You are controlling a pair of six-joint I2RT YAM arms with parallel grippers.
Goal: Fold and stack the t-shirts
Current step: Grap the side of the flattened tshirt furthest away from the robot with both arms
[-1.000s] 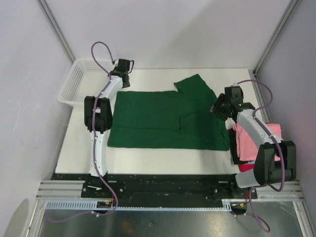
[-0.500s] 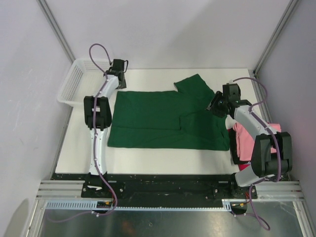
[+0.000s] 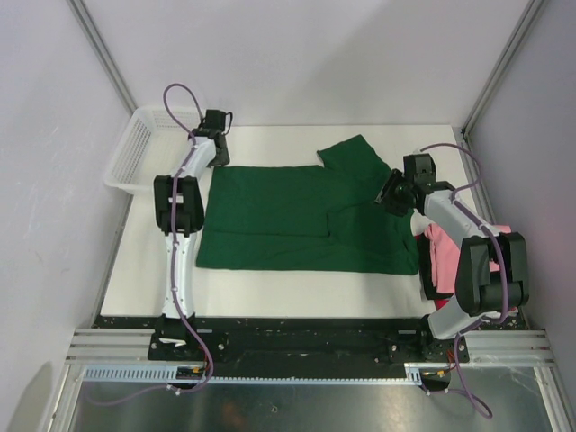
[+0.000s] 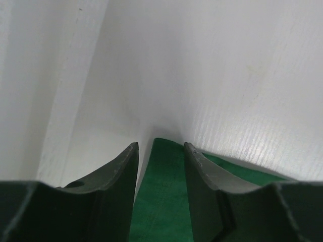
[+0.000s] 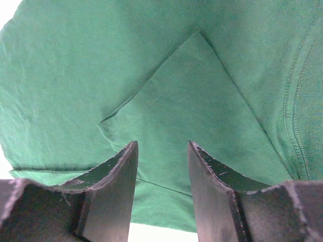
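A large dark green t-shirt (image 3: 297, 216) lies spread flat on the white table, one sleeve pointing to the far right. My left gripper (image 3: 217, 153) is open and low over the shirt's far left corner. In the left wrist view (image 4: 160, 146) that corner of green cloth (image 4: 161, 201) lies between the fingers. My right gripper (image 3: 386, 195) is open above the shirt's right side. In the right wrist view (image 5: 162, 144) a folded-over flap of green cloth (image 5: 192, 101) lies under it. A folded pink t-shirt (image 3: 447, 256) lies on a red/magenta one (image 3: 439, 304) at the right edge, partly hidden by the right arm.
A white mesh basket (image 3: 133, 153) stands at the table's far left corner. Grey walls close in on both sides and at the back. The table's front strip (image 3: 297, 292) is bare between the shirt and the arm bases.
The left gripper has come down at the shirt's far left corner. The right wrist has moved a little left and away, over the shirt's right side. The shirt has not moved.
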